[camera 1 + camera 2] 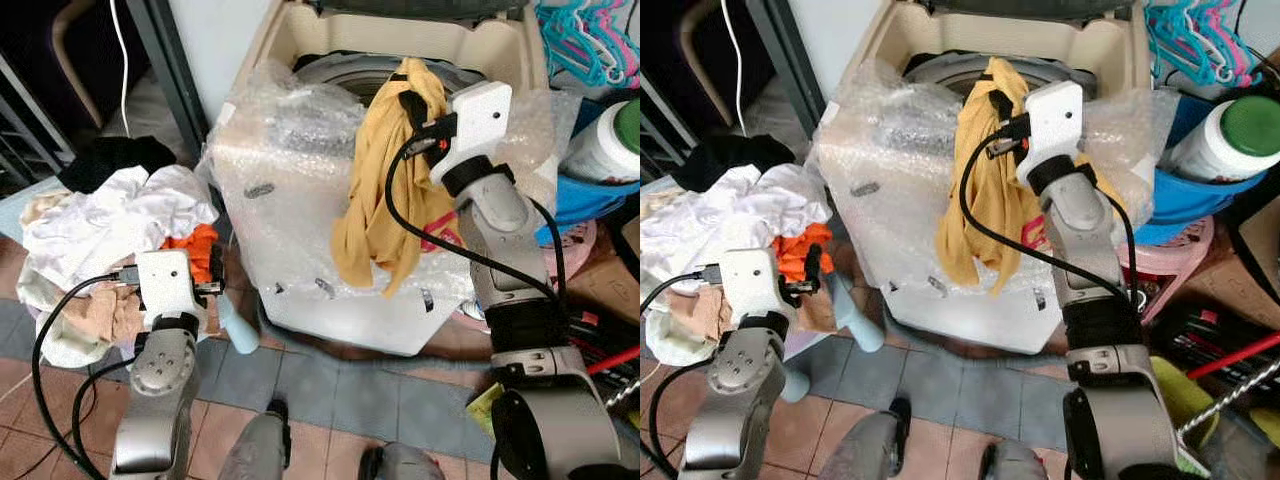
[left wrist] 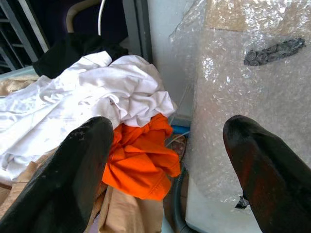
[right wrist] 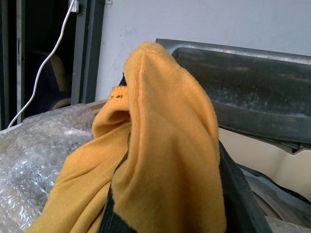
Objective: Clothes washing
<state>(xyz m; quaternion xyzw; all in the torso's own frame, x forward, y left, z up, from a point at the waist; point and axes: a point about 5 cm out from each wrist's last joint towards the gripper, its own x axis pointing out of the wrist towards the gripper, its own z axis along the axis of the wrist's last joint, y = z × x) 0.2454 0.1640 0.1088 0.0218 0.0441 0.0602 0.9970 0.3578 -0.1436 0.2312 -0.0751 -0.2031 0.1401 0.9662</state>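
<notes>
A mustard-yellow garment (image 1: 385,190) hangs from the right gripper (image 1: 412,100) at the rim of a top-loading washing machine (image 1: 500,45), its body wrapped in bubble wrap (image 1: 280,190). The gripper's black fingers are clamped on the cloth's upper fold, and most of the fabric trails down the near front of the machine, outside the drum (image 1: 340,75). By the look of it, this piece is on its way in and not yet dropped.

Much of the load is left. To the left of the machine lies a heap of laundry (image 1: 120,215): a white garment (image 2: 87,92) on top, an orange garment (image 2: 143,155) at its right edge, tan cloth (image 2: 131,213) nearer, and something black (image 1: 115,160) at the far side. The left gripper (image 2: 170,170) hovers at the heap's near right corner, fingers wide apart and holding nothing, with the orange garment between them and just beyond.

At far right, a white tub with a green lid (image 1: 1230,135) sits in a blue basin (image 1: 1185,205), coloured hangers (image 1: 1200,40) behind.
</notes>
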